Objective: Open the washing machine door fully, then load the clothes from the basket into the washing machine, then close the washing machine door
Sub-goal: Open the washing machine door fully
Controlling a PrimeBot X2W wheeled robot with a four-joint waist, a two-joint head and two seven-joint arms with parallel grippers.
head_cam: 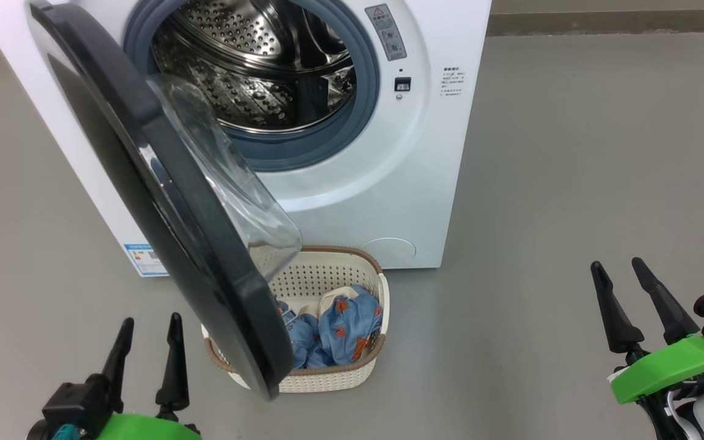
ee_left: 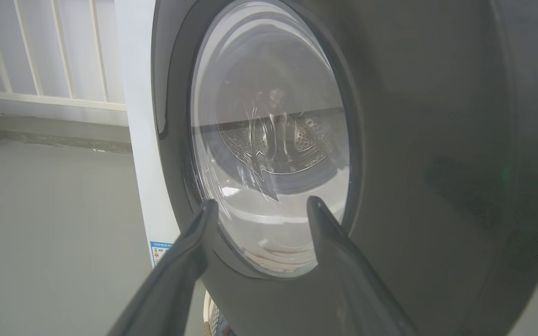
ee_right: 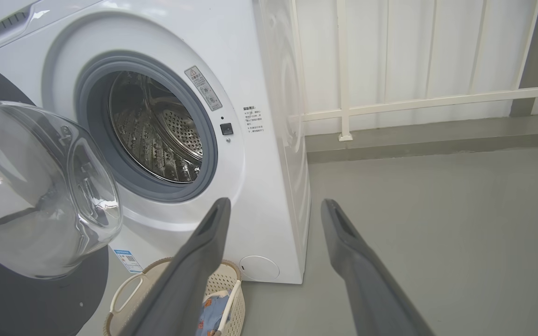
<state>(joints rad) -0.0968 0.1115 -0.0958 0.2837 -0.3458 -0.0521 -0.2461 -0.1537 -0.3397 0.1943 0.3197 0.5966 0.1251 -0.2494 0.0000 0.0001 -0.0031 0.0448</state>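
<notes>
While left gripper (head_cam: 151, 319) and right gripper (head_cam: 616, 263) gape empty, basket (head_cam: 327, 382) sits on grey floor (head_cam: 541, 183).

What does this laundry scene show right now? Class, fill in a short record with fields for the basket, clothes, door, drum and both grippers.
basket: on the floor, before the washing machine
clothes: in the basket
washing machine door: open partway, overhanging the basket's left part
drum: no clothes seen inside
left gripper: open, empty, near the door's lower edge
right gripper: open, empty, off to the right
</notes>
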